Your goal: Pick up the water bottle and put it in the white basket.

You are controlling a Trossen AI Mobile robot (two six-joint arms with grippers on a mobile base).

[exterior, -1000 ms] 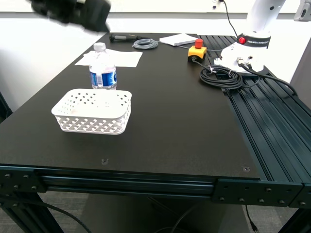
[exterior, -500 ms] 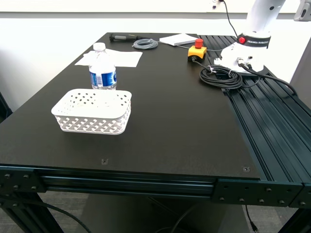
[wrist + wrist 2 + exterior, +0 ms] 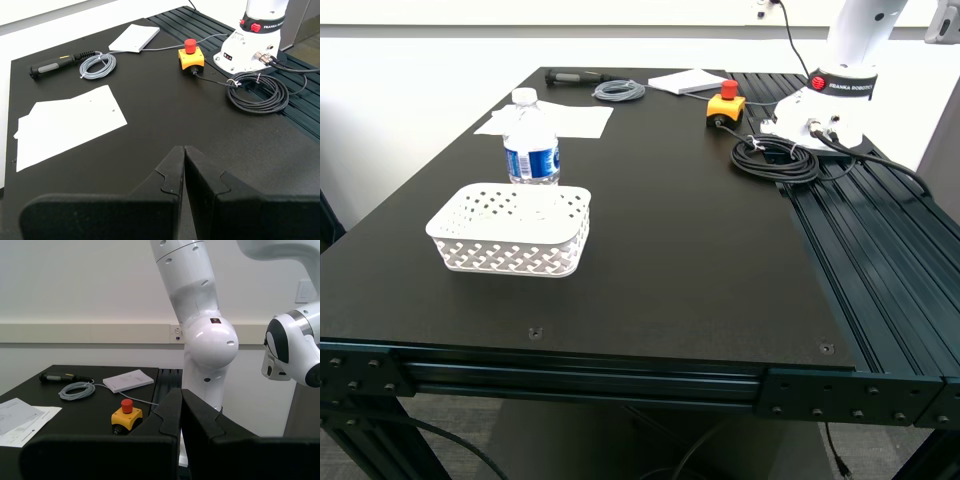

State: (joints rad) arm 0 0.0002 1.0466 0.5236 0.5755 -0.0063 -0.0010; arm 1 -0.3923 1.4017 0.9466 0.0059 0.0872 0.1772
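Note:
The water bottle (image 3: 531,139), clear with a white cap and blue-and-white label, stands upright on the black table just behind the white basket (image 3: 511,229), at the exterior view's left. The basket looks empty. Neither arm shows in the exterior view. My first gripper (image 3: 183,150) is shut and empty, held above the far part of the table, with neither bottle nor basket in its view. My second gripper (image 3: 180,392) is shut and empty, looking level toward the white robot arm; bottle and basket are out of its view.
White paper sheets (image 3: 552,119) lie behind the bottle. A grey cable coil (image 3: 619,91), a black-handled tool (image 3: 575,76), a white booklet (image 3: 688,82), a yellow stop button (image 3: 725,105) and a black cable coil (image 3: 776,157) lie at the back. Another white robot (image 3: 845,75) stands back right.
A dark blurred arm that was at the exterior view's top left one second ago has left that view. Bottle and basket have not moved.

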